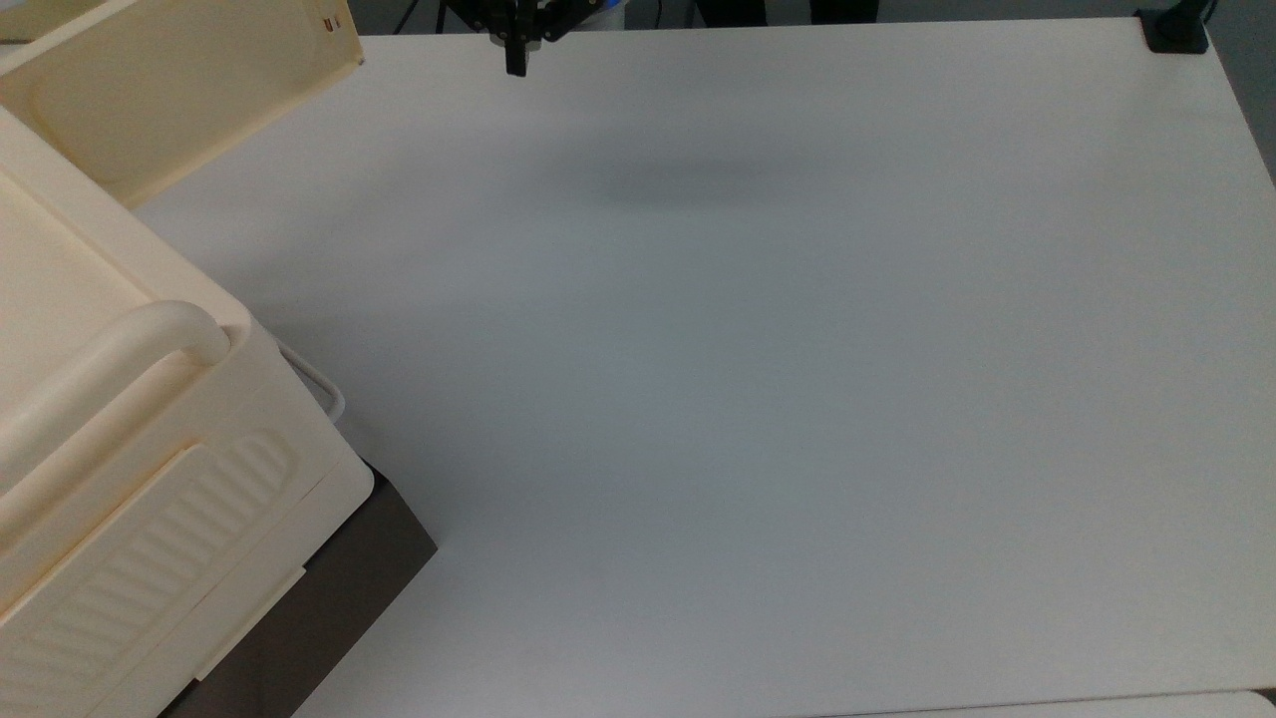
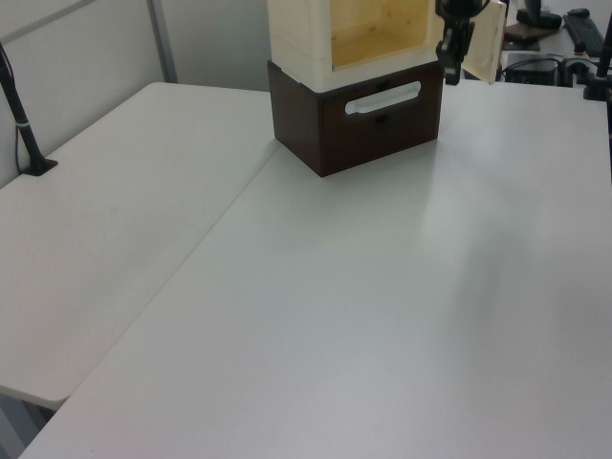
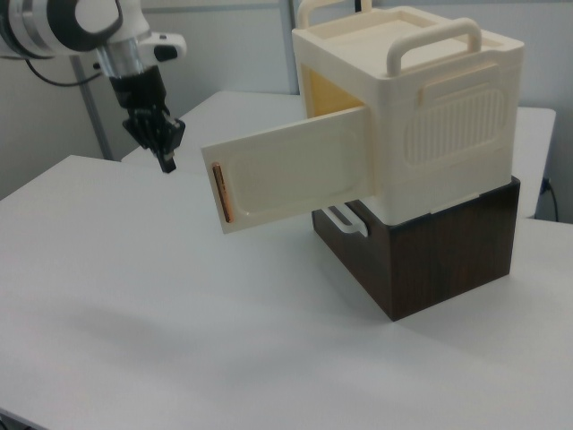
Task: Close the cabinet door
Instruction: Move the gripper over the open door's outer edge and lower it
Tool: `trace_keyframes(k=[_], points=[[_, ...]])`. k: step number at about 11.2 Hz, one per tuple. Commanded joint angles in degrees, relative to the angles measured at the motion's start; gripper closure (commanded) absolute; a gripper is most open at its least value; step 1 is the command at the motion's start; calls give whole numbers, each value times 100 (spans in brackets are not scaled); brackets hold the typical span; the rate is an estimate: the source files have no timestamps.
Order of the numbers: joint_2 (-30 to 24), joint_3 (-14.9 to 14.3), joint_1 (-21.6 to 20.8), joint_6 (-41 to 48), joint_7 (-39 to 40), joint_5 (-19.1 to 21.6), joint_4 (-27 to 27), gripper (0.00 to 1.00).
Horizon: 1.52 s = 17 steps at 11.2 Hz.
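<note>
The cream-yellow cabinet stands on its dark brown base at the top view's left. Its cabinet door is swung wide open, and its free edge carries the small brown-red marks. The yellow inside shows in the left view, with the door past the opening. My gripper hangs above the table, a short way off the door's free edge and not touching it. Its fingers are shut together with nothing between them.
A white drawer handle sticks out of the dark base. A black clamp sits at the table's far corner in the top view. A black post stands at the left view's left. The white table stretches out beside the cabinet.
</note>
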<state>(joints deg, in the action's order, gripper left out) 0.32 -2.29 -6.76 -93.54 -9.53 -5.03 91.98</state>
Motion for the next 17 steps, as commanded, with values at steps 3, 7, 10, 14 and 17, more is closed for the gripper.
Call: trace_keyframes(k=[3, 7, 10, 14, 17], points=[[-199, -114, 533, 923, 475, 107, -1189, 100], [-313, -490, 1088, 1189, 1250, 309, -1437, 100], [-383, -1061, 1089, 1198, 1795, 318, -1437, 100], [-340, -1309, 1080, 1163, 2069, 310, -1394, 100], [-209, -1309, 1071, 1101, 2087, 327, -1376, 100]])
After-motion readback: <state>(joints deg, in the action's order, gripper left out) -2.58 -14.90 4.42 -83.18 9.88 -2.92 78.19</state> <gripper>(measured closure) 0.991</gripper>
